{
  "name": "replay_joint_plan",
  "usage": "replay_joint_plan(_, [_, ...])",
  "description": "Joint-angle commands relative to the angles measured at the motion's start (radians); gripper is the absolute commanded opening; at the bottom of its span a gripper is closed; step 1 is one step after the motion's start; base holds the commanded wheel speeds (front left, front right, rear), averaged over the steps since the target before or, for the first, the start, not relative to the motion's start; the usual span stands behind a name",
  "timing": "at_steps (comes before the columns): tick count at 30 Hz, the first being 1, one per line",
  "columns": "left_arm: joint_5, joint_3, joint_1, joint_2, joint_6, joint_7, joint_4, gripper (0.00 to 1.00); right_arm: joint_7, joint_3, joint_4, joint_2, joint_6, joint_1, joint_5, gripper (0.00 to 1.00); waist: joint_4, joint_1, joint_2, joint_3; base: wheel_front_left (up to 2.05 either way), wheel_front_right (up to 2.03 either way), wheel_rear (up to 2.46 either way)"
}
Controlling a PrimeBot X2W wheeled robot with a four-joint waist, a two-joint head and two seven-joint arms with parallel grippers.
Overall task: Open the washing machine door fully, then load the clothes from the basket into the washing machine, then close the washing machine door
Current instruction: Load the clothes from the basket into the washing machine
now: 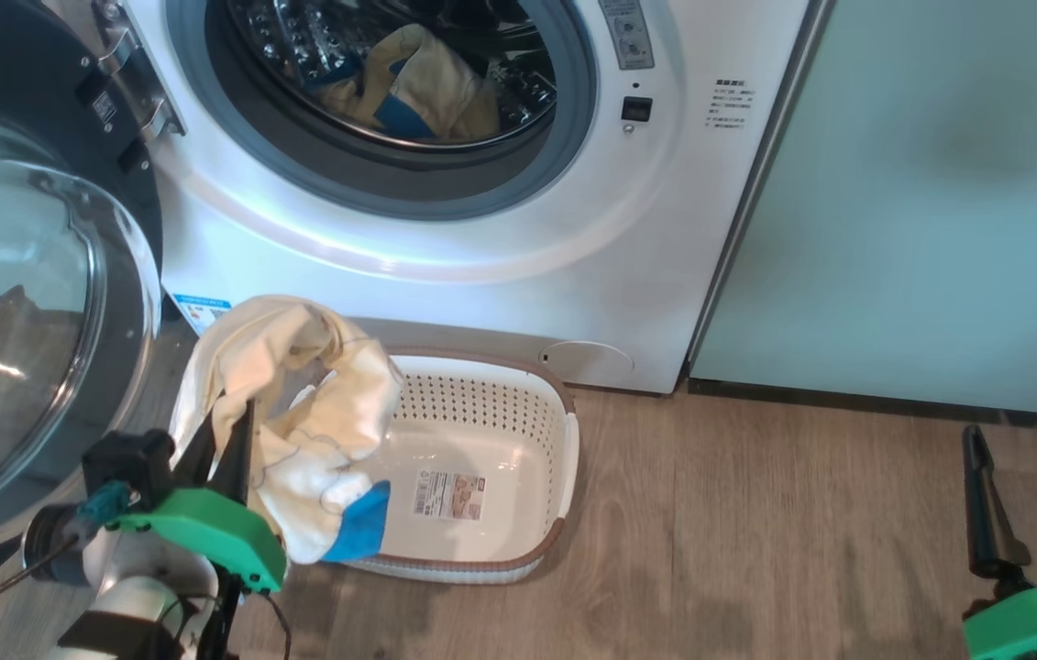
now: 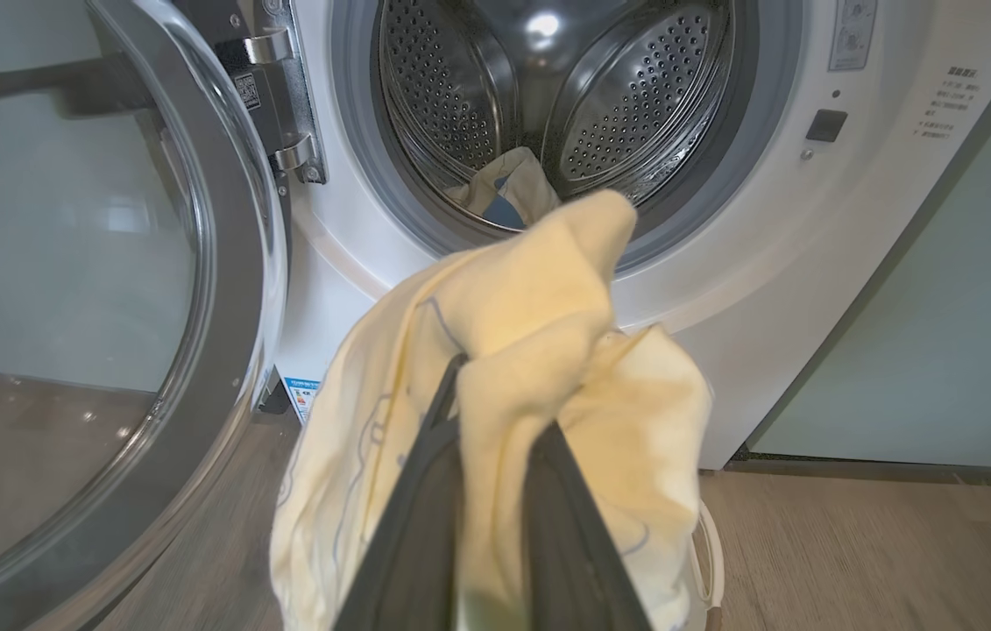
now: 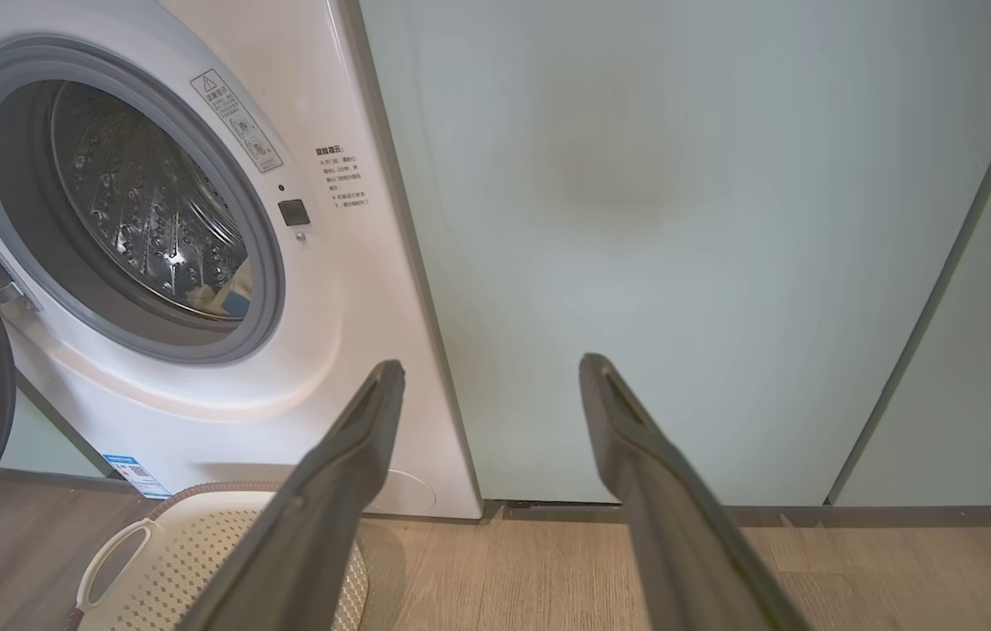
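Observation:
The washing machine (image 1: 481, 229) stands with its round door (image 1: 23, 302) swung wide open to the left. One pale yellow garment with blue patches (image 1: 417, 92) lies in the steel drum (image 2: 548, 96). My left gripper (image 1: 229, 431) is shut on a second yellow garment (image 1: 298, 422), held above the left end of the white basket (image 1: 564, 449); the cloth (image 2: 530, 350) drapes over the fingers below the drum opening. The basket floor shows its label (image 1: 449, 495) and no other clothes. My right gripper (image 1: 1027, 449) is open at the lower right, its fingers (image 3: 355, 456) holding nothing.
Pale green cabinet panels (image 1: 921, 202) stand right of the machine, down to a dark plinth. The wooden floor (image 1: 756, 532) spreads between basket and right gripper. The open door's glass bowl (image 2: 66, 263) bulges close to my left arm.

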Motion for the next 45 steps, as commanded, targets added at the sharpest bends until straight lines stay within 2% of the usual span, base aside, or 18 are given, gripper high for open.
replay_joint_plan(1, [-0.003, 0.056, -0.033, 0.042, 0.011, -0.003, -0.037, 0.00, 0.004, 0.011, -0.038, -0.011, -0.003, -0.019, -0.006, 1.00, -0.003, 0.0001, -0.0001, -0.001, 0.00, 0.00, 0.00])
replay_joint_plan(27, [-0.029, 0.065, -0.060, 0.041, 0.002, -0.017, -0.016, 0.00, 0.000, 0.026, -0.041, 0.002, -0.003, -0.030, -0.007, 1.00, -0.024, 0.0001, -0.0001, 0.029, 0.00, 0.00, 0.00])
replay_joint_plan(38, [-0.041, 0.074, -0.156, 0.039, -0.007, -0.007, 0.019, 0.00, -0.035, 0.047, -0.031, 0.015, -0.003, -0.072, 0.005, 1.00, -0.100, 0.0001, -0.0001, 0.138, 0.00, 0.00, 0.00])
replay_joint_plan(45, [-0.047, 0.098, -0.281, 0.065, -0.013, 0.020, 0.051, 0.00, -0.082, 0.061, -0.006, 0.027, -0.003, -0.127, 0.019, 1.00, -0.156, 0.0001, -0.0001, 0.254, 0.00, 0.00, 0.00])
